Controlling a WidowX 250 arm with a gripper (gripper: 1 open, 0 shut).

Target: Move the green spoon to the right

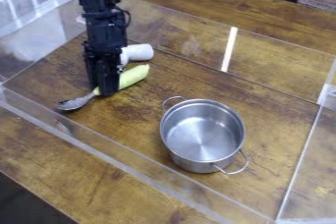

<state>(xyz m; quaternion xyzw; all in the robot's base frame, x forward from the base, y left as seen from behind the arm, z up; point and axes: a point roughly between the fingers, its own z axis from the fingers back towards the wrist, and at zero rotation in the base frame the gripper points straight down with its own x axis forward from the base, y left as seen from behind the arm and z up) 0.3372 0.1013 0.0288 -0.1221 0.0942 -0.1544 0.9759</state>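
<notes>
The green spoon (130,75) lies low over the wooden table, its yellow-green handle pointing back right and its silver bowl (73,103) pointing front left. My black gripper (100,85) comes straight down onto the spoon's neck, between handle and bowl. Its fingers are closed around the neck and hide that part. Whether the spoon's bowl touches the table I cannot tell.
A steel pot (203,135) with small handles stands at the front right of the spoon. A white rounded toy (138,51) lies just behind the gripper. Clear plastic walls (79,135) fence the wooden table (262,81) along the front, left and right.
</notes>
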